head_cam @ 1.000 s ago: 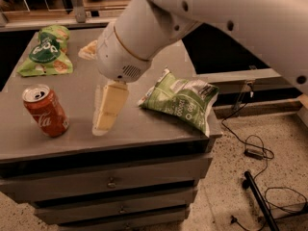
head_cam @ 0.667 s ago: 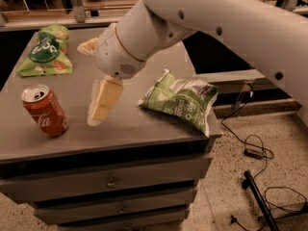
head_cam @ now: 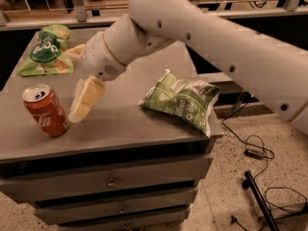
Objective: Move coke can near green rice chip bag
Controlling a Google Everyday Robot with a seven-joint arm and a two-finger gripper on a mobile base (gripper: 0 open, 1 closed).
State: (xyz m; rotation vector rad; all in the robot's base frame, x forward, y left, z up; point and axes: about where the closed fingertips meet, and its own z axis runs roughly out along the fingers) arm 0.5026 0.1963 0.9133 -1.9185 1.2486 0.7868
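Red coke can (head_cam: 45, 110) stands at the front-left edge of the bench (head_cam: 125, 126), gripper (head_cam: 83, 104) just beside it (spread or pinched, I cannot tell). Green chip bag (head_cam: 45, 52) lies at the back-left corner.

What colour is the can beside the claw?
The coke can is red-orange with white script, silver top; camera view. The claw hovers beside it.

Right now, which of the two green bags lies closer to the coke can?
The small bright green bag with the dark round logo, back left behind the coke can. The larger pale bag lies right of the gripper, farther off.
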